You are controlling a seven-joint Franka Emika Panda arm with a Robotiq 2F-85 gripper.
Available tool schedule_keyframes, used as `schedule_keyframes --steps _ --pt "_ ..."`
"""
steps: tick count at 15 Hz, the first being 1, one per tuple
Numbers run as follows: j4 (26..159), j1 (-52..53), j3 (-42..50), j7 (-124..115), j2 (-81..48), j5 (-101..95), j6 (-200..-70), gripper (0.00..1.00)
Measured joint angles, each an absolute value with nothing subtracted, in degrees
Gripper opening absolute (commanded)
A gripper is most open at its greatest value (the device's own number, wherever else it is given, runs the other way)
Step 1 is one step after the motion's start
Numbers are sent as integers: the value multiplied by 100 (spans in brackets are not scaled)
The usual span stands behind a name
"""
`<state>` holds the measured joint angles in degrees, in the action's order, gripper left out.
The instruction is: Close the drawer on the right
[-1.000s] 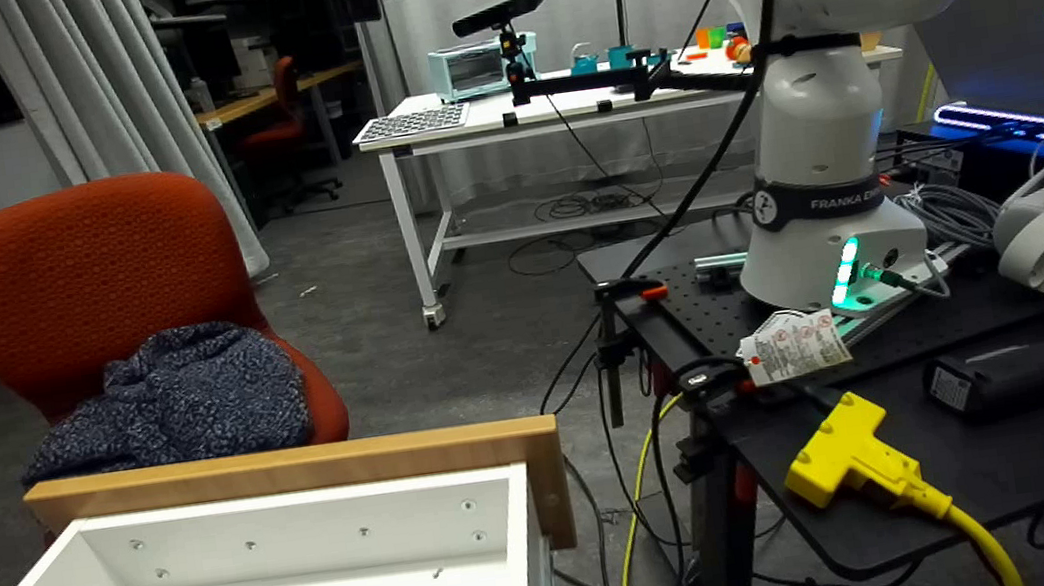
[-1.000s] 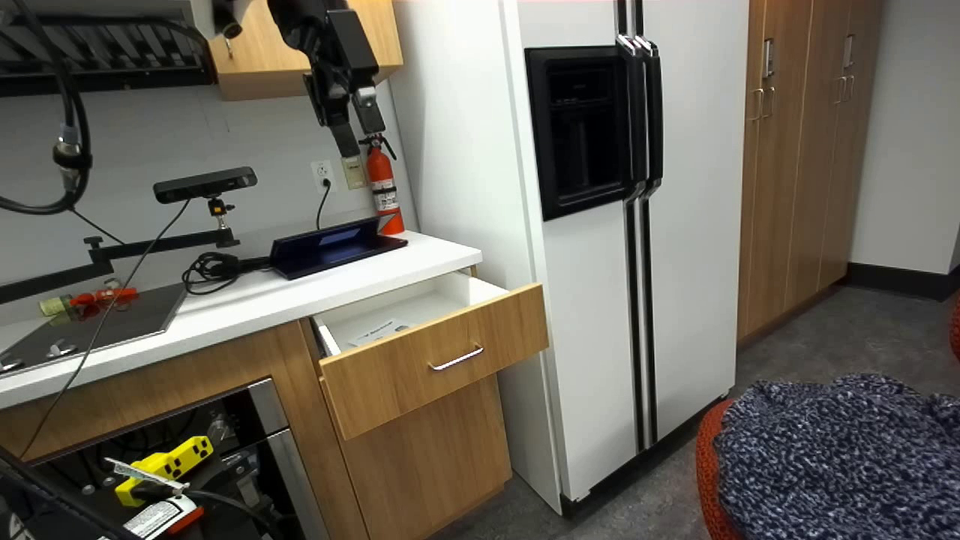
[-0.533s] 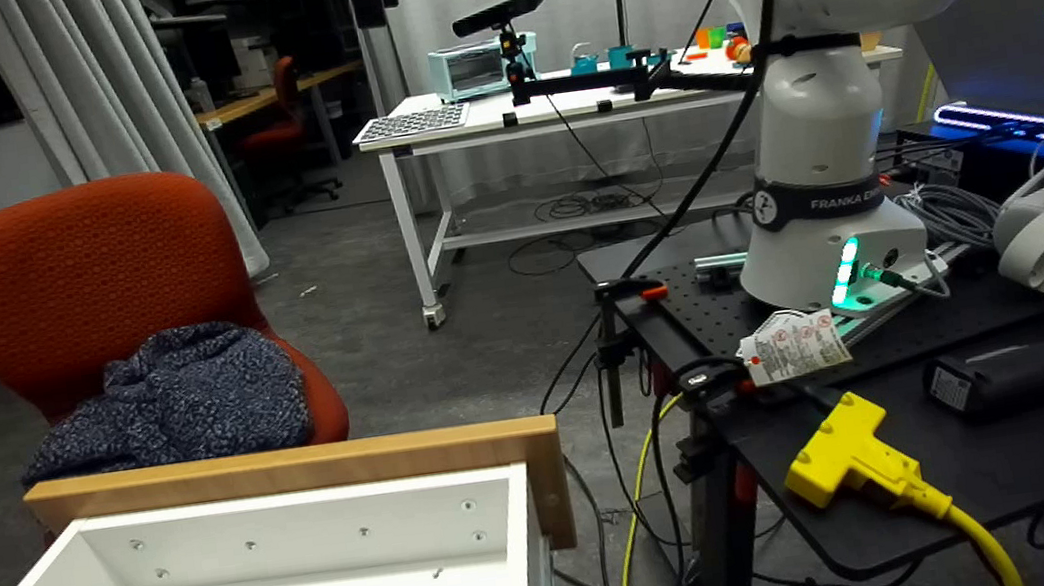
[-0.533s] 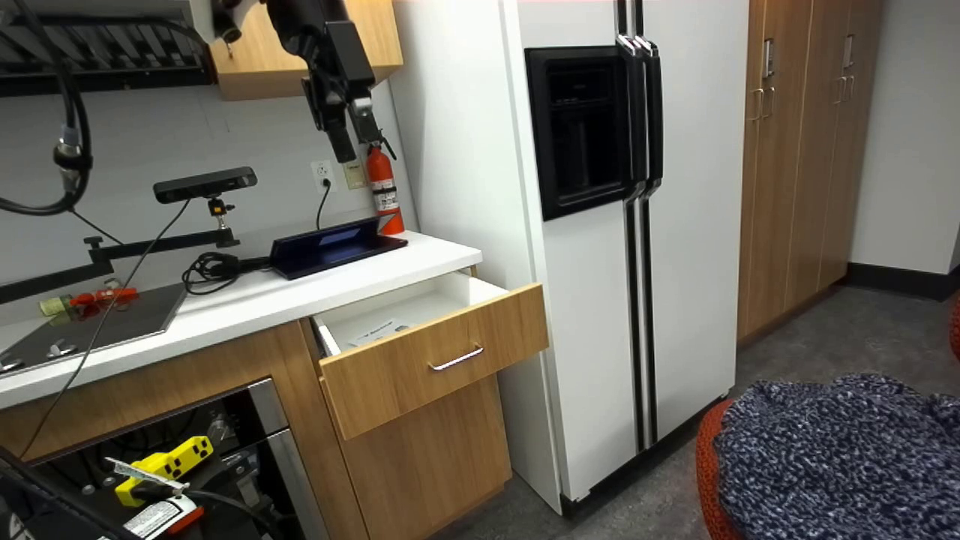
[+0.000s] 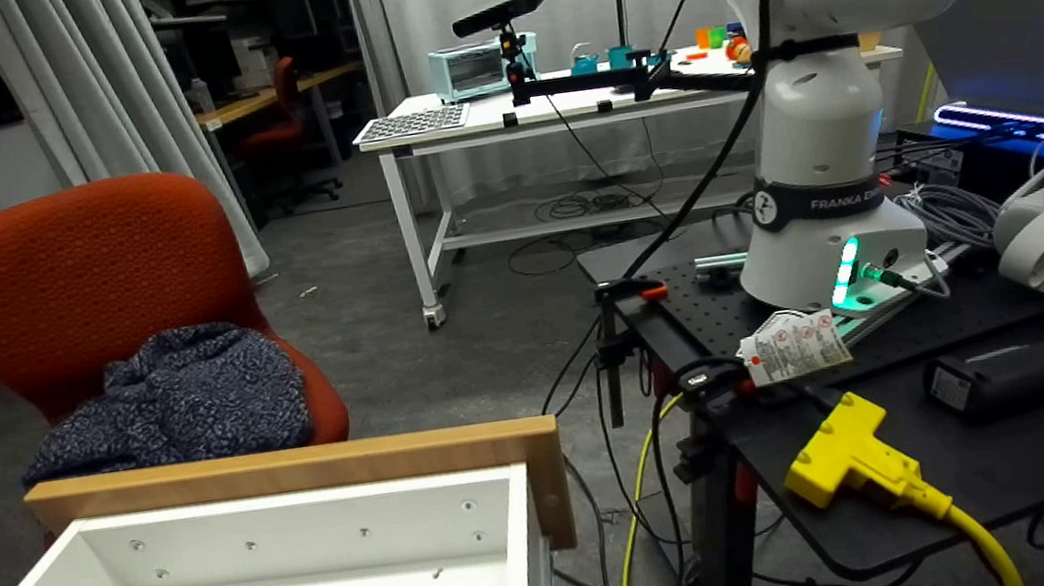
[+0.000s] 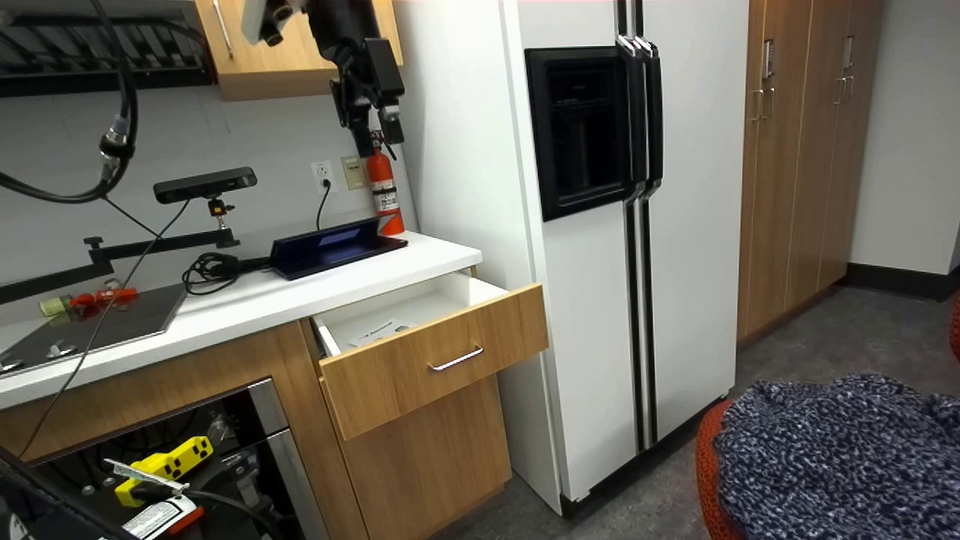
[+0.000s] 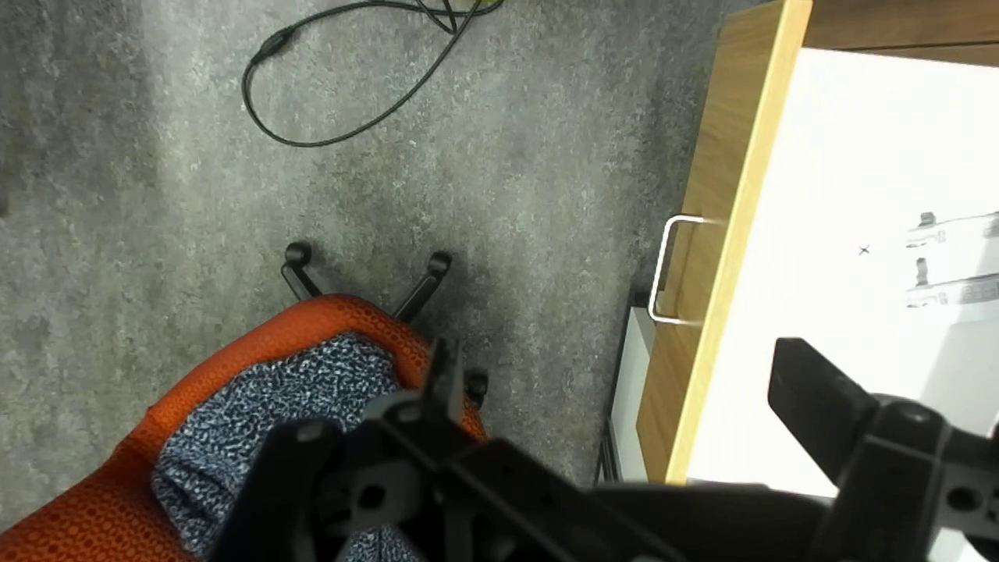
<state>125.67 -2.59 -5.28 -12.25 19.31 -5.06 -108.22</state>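
Note:
The drawer stands pulled out under the white counter, with a tan wooden front and white inside; it shows in both exterior views (image 5: 293, 471) (image 6: 405, 382) and at the right of the wrist view (image 7: 741, 218). Its silver bar handle (image 6: 456, 360) is on the front, and also shows in the wrist view (image 7: 659, 269). A printed sheet lies inside. My gripper (image 6: 379, 142) is high above the counter, apart from the drawer. In the wrist view my gripper (image 7: 616, 363) is open, with its fingers wide apart and nothing between them. One finger overlaps the drawer's inside in that picture.
An orange chair (image 5: 87, 280) with a dark speckled cloth (image 5: 184, 408) stands in front of the drawer. A white fridge (image 6: 690, 225) stands beside it. A dark tablet (image 6: 330, 247) and a fire extinguisher (image 6: 385, 195) stand on the counter (image 6: 442, 259).
My gripper has moved a little to the right in an exterior view, and the arm and its cable have shifted. The black hand part has moved left at the top of the other exterior view. The drawer has not moved.

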Motion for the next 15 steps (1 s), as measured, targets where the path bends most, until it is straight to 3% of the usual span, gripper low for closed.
schedule_keyframes --steps 10,15 --pt "12469 -258 -496 -1218 1731 -531 -10845 100" --pt "13265 -271 -184 -1123 1344 -603 -11867 100"
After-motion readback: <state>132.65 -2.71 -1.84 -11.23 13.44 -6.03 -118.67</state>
